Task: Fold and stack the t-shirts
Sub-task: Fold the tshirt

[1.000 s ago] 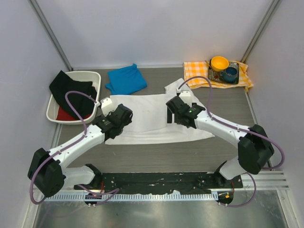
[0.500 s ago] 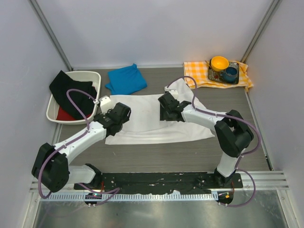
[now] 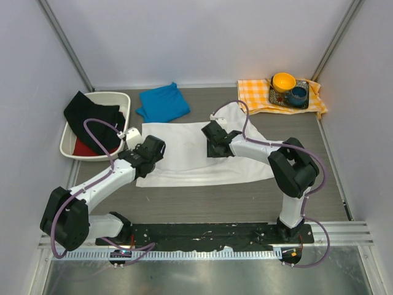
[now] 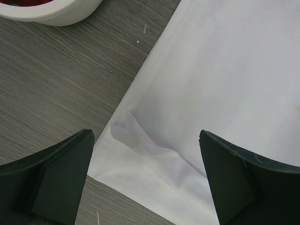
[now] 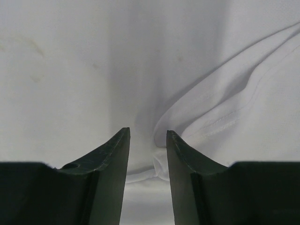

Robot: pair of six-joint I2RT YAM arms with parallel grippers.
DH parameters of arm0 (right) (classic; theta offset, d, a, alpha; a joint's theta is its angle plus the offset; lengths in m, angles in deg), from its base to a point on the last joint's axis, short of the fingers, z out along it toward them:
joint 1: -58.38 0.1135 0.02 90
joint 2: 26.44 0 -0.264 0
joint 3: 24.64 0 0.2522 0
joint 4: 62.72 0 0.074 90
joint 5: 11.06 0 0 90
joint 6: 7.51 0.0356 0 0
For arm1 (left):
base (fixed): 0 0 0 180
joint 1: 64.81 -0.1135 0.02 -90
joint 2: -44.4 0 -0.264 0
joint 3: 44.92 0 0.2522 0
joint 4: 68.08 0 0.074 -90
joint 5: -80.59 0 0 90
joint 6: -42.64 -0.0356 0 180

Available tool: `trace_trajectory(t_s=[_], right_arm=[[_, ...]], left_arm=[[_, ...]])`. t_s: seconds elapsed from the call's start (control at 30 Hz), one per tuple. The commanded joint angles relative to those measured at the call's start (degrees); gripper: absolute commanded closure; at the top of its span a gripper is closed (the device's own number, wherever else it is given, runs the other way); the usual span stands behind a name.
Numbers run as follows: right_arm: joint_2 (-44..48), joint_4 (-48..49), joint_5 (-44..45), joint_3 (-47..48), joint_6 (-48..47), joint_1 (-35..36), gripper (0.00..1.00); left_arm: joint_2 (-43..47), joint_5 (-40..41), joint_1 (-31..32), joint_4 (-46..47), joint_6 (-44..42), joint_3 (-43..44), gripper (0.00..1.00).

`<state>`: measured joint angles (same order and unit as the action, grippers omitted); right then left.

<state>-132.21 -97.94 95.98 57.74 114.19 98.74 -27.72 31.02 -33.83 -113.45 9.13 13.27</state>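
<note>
The white t-shirt (image 3: 184, 157) lies spread flat mid-table, its right sleeve area rumpled. The blue t-shirt (image 3: 163, 102) sits folded behind it, untouched. My left gripper (image 3: 149, 149) hovers over the white shirt's left edge with its jaws wide open; the left wrist view shows the shirt's corner fold (image 4: 140, 145) below the left gripper (image 4: 145, 136). My right gripper (image 3: 213, 137) is down on the shirt's upper middle. In the right wrist view the right gripper (image 5: 147, 132) has narrow jaws, still apart, around a raised fold of white cloth (image 5: 161, 164).
A white bin (image 3: 116, 96) with black cloth (image 3: 92, 120) and something red stands at the left; its rim (image 4: 51, 14) shows in the left wrist view. At the back right an orange checked cloth (image 3: 258, 92) carries a yellow bowl (image 3: 284, 80) and a blue cup (image 3: 298, 95).
My right gripper slid left along the white shirt and its jaws narrowed around a fold. My left gripper drifted slightly left and back, staying open.
</note>
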Motion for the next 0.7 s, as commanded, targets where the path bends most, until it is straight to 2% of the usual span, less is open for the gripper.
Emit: trace_trajectory(t_s=[0.0, 0.03, 0.1, 0.13, 0.23, 0.67], right_arm=[[-0.22, 0.53, 2.47, 2.48, -0.15, -0.02, 0.61], [-0.57, 0.36, 3.00, 2.57, -0.24, -0.02, 0.69], [-0.92, 0.36, 3.53, 2.92, -0.50, 0.07, 0.78], [-1.27, 0.18, 3.88, 3.10, -0.50, -0.02, 0.89], [-1.71, -0.34, 5.02, 3.89, -0.85, -0.02, 0.99], [-4.79, -0.61, 10.30, 9.86, -3.58, -0.19, 0.99]], left_arm=[[1.19, 0.62, -0.48, 2.43, -0.42, -0.57, 0.00], [1.10, 0.62, -0.57, 2.52, -0.42, -0.65, 0.00], [0.84, 0.45, -0.57, 2.61, -0.50, -0.57, 0.00], [0.75, 0.53, -0.57, 2.61, -0.59, -0.57, 0.00], [0.57, 0.53, -0.66, 2.61, -0.68, -0.57, 0.00], [0.31, 0.80, -1.10, 2.70, -1.03, -0.65, 0.00]])
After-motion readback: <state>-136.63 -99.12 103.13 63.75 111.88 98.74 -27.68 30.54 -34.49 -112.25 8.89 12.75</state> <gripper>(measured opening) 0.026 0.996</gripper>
